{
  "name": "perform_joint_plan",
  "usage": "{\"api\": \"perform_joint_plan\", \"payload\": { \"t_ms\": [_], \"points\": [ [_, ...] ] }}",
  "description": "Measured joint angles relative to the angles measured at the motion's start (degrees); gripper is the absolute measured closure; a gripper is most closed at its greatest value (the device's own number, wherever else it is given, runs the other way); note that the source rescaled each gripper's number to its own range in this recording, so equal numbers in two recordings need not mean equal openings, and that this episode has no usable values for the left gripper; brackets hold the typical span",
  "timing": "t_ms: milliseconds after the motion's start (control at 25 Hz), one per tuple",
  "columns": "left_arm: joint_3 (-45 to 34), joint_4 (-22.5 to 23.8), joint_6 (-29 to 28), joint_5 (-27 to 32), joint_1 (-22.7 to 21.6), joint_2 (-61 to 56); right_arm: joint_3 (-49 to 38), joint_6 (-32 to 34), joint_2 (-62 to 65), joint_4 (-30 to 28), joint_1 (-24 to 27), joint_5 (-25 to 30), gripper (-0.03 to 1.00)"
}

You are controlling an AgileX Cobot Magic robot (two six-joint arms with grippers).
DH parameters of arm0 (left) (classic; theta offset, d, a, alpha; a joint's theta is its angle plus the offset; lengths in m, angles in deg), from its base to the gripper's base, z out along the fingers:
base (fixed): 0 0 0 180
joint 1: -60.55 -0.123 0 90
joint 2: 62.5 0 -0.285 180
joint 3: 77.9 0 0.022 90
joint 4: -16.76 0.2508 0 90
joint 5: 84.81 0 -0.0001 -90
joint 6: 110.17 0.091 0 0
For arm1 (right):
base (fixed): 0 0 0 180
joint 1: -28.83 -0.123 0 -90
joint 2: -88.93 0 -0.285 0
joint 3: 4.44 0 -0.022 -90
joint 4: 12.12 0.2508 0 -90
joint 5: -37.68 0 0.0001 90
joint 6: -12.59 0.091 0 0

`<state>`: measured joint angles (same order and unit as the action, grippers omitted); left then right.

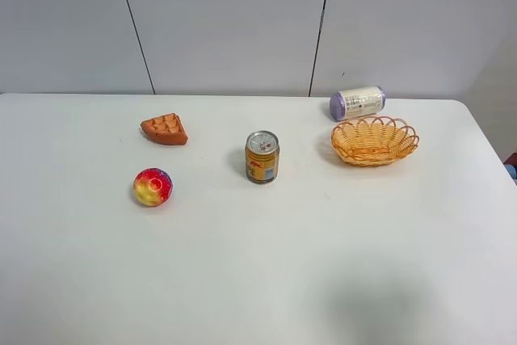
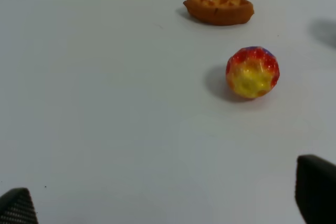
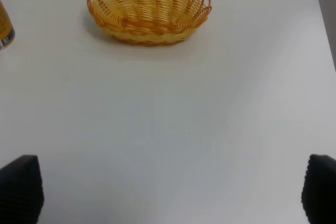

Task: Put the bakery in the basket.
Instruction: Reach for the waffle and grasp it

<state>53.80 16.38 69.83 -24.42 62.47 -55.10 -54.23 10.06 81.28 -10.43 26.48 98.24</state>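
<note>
Left tool [image 2: 165,203], right tool [image 3: 170,190] gape wide; can [image 1: 262,157] stands between bakery [image 1: 165,129] and basket [image 1: 375,141] near table's [image 1: 258,272] far edge.

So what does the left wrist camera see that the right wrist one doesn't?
Only the left wrist view shows the pastry and the ball, lying apart from each other. Only the right wrist view shows the empty basket and an edge of the can, cut off by the frame. Both show the white table and an open gripper with nothing between its tips: the left gripper in one, the right gripper in the other.
</note>
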Motion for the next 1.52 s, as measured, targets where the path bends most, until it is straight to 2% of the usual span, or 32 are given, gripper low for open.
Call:
{"api": "perform_joint_plan", "payload": {
  "t_ms": [560, 720, 840, 1000, 1280, 1520],
  "points": [
    [0.0, 0.0, 0.0, 0.0, 0.0, 0.0, 0.0, 0.0, 0.0, 0.0, -0.2, 0.0, -0.03],
    [0.0, 0.0, 0.0, 0.0, 0.0, 0.0, 0.6, -0.1, -0.9, 0.8, -3.4, 0.0, -0.03],
    [0.0, 0.0, 0.0, 0.0, 0.0, 0.0, 4.7, -0.6, -8.7, 2.3, -7.2, -1.7, -0.03],
    [0.0, 0.0, 0.0, 0.0, 0.0, 0.0, 14.6, -1.7, -27.0, 3.8, -11.8, -5.5, -0.03],
    [0.0, 0.0, 0.0, 0.0, 0.0, 0.0, 40.3, -7.3, -62.3, 9.4, -19.1, -10.5, -0.03],
    [0.0, 0.0, 0.0, 0.0, 0.0, 0.0, 66.9, -10.8, -91.9, 12.8, -28.0, -7.1, -0.03]
  ]
}}
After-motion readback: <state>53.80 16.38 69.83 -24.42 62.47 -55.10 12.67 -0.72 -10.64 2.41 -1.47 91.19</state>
